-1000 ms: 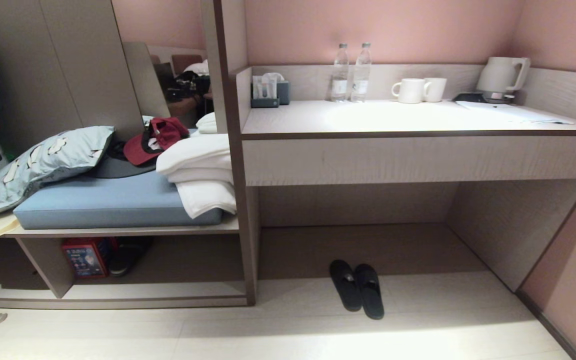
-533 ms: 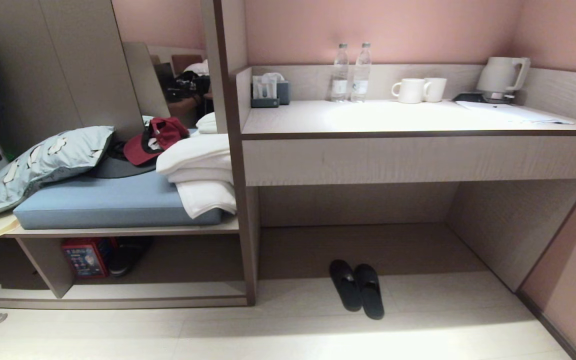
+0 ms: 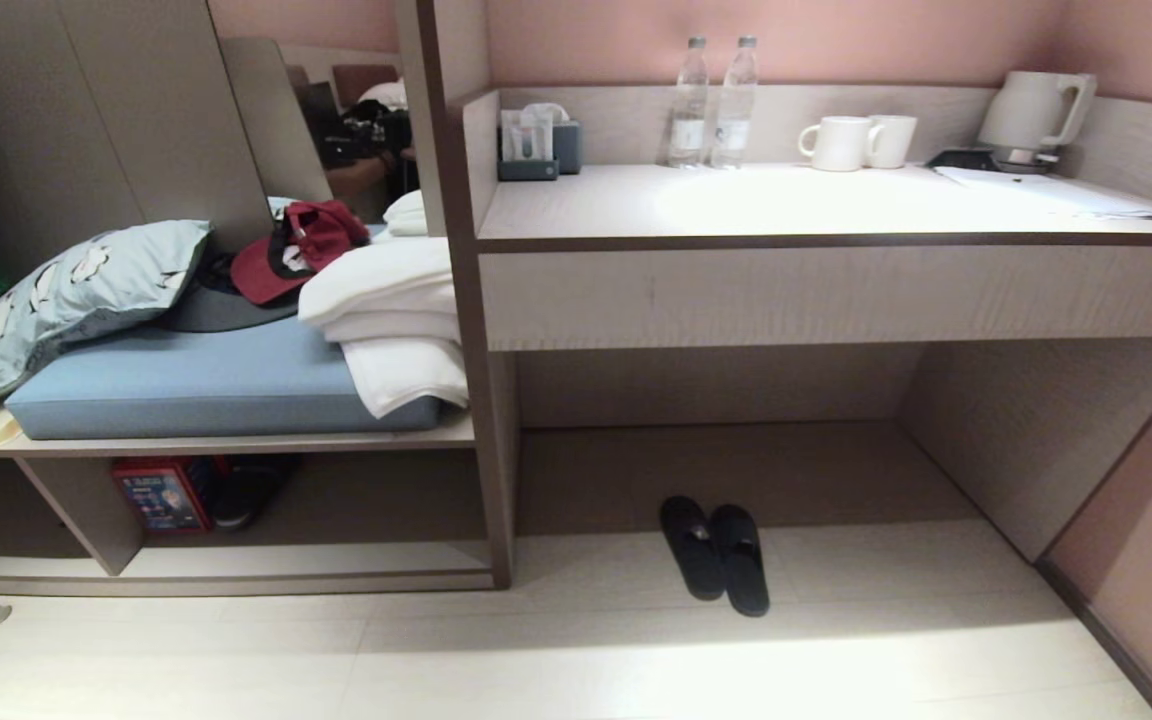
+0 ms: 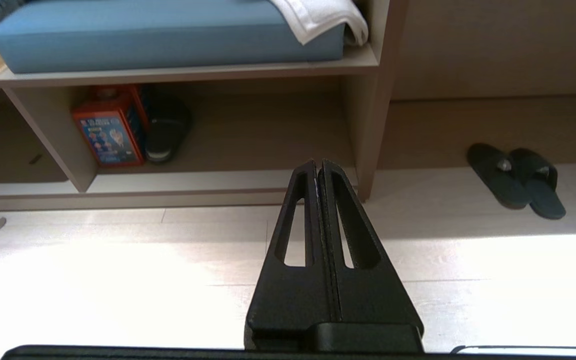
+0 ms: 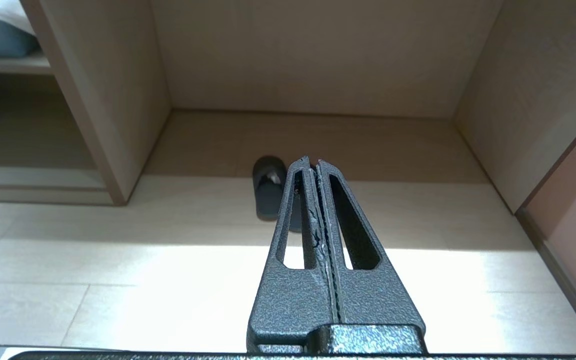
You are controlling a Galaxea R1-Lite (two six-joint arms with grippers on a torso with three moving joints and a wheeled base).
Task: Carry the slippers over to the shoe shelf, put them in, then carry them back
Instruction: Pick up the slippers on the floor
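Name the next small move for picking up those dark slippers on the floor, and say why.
Probably keep lowering toward the pair of dark grey-black fabric slippers and open the right tool. They lie side by side on the pale floor at the desk opening, untouched. Both the right tool and the left tool are shut, empty and short of them.

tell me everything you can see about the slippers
The slippers are a dark, nearly black pair that looks like soft fabric, backless with closed rounded toes and flat soles. They lie flat on the pale floor side by side, touching, toes pointing into the open space under the desk, at its front edge. Nothing else touches them; neither gripper is near.
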